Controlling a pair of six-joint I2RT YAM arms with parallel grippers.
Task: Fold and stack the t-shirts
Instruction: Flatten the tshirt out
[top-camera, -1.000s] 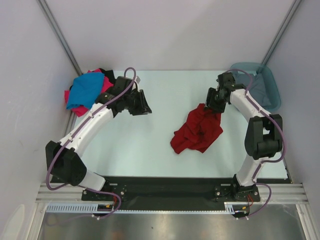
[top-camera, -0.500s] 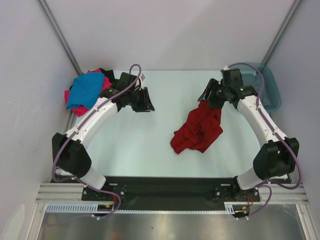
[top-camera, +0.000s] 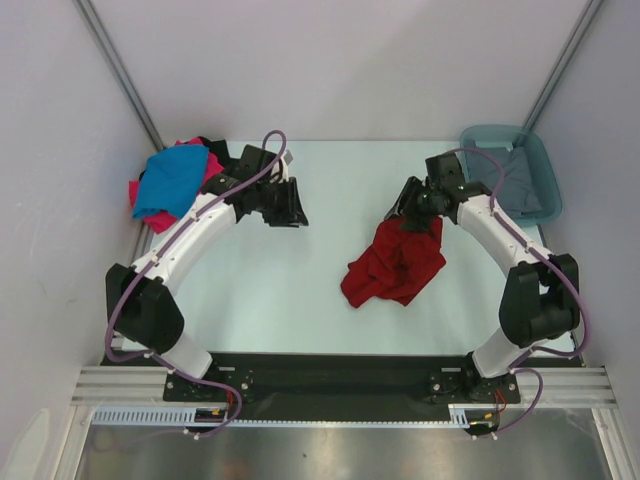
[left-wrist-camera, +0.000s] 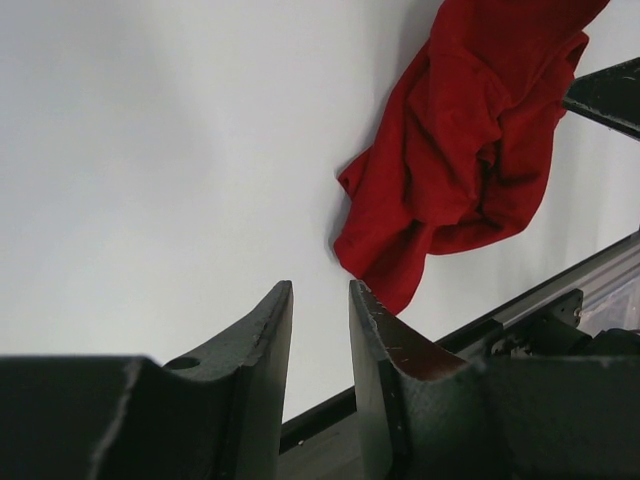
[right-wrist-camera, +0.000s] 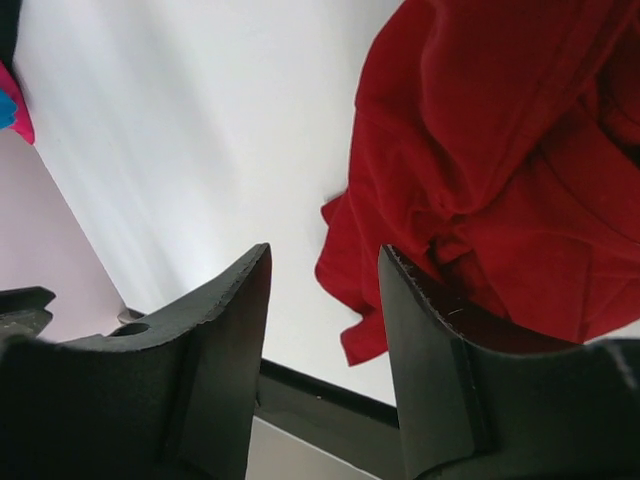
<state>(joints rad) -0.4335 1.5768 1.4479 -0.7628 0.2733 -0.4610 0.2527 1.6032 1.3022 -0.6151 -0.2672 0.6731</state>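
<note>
**Left gripper** (left-wrist-camera: 320, 292): dark two-finger jaws, a narrow gap between them, nothing in the gap. It hangs over bare table at the far left, pointing toward the middle.

**Right gripper** (right-wrist-camera: 325, 258): dark two-finger jaws standing apart with nothing clamped. The gap shows bare table and the edge of the red cloth beyond. In the top view it sits at the far tip of the red garment; whether a finger touches the cloth cannot be told.

**Dark red crumpled cotton t-shirt** (top-camera: 395, 262): one loose, unfolded heap right of the table's centre, running from the right gripper toward the near edge. It lies well apart from the left gripper.

**Bright blue crumpled t-shirt** (top-camera: 172, 180): far-left corner, just behind the left arm's wrist, on top of a heap.

**Hot pink t-shirt** (top-camera: 152, 216): under the blue one, showing at its edges.

**Black t-shirt** (top-camera: 212, 150): in the same heap, at its far side.

**Teal translucent plastic tub** (top-camera: 497, 131): far-right corner, behind the right arm.

**Grey cloth** (top-camera: 520, 190): lying inside the tub.

**Pale white table** (top-camera: 300, 280): bare between the two grippers.
</note>
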